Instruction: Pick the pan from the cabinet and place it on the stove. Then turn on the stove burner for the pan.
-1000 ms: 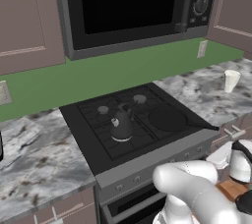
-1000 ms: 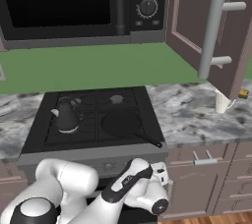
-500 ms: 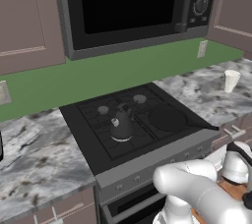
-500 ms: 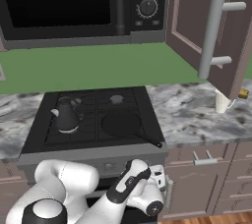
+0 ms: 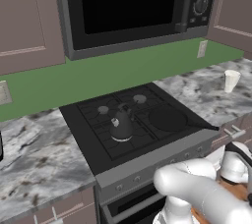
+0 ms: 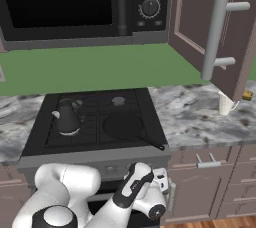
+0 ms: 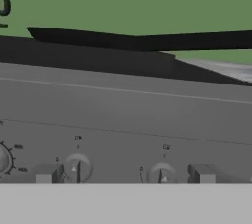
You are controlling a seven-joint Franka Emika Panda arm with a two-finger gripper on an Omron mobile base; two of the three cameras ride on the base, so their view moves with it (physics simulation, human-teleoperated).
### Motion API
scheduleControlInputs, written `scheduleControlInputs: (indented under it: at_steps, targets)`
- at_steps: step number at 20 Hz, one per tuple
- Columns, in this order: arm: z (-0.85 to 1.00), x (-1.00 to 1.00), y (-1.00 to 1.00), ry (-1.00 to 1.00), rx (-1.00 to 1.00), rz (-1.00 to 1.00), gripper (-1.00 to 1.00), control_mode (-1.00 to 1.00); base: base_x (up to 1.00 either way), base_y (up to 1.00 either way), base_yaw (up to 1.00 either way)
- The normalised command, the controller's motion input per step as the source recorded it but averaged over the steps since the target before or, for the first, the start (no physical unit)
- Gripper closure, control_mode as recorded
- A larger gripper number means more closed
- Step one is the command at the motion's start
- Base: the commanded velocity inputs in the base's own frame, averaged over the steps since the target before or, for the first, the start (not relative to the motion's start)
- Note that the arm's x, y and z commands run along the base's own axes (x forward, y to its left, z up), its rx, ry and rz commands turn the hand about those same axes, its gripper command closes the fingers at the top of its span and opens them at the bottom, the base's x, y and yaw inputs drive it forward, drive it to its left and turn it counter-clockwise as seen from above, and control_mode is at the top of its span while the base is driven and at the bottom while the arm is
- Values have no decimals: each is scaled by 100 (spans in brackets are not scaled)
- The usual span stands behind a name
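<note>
Now, low before the range, the gripper (image 7: 124,174) stands fully spread with nothing between its 2 dark fingertips (image 7: 45,174), which rise at the foot of the hand view on either side of 2 small knobs (image 7: 75,168) on the stove's grey front strip (image 7: 128,120). Neither tip touches a knob. In the right base view the gripper (image 6: 161,178) sits just below that strip, under the right half of the stove (image 6: 95,122).

On the cooktop the pan (image 6: 123,125) already lies flat over the front right burner, its long thin handle (image 6: 149,142) running toward the front right corner. A small dark kettle (image 6: 67,118) stands on the front left burner, well apart from the pan.

As for handling, the knob looks small, rigid and smooth; pinching it across its narrow face and turning would seem the likely grip, and slipping off is the risk. Which knob serves the pan's burner cannot be read from these pictures.

From the right base view come the cabinet (image 6: 210,37), its door swung open with the long silver bar handle (image 6: 216,32), and a white mug (image 6: 226,104) on the marble counter (image 6: 195,117) beneath it. From the left base view come the pan (image 5: 167,119), the kettle (image 5: 121,126) and the black microwave (image 5: 133,7) above, while knob markings are legible to the hand camera alone.
</note>
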Motion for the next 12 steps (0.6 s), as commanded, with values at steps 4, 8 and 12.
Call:
scheduleControlInputs:
  at_steps: [4, 8, 12]
  targets:
    - [-12, 26, 0, 0, 0, 0, -100, -100, 0, 0, 0]
    - [-12, 22, -6, 0, 0, 0, -100, -100, 0, 0, 0]
    - [-11, 1, -29, -3, 0, 0, -100, -100, 0, 0, 0]
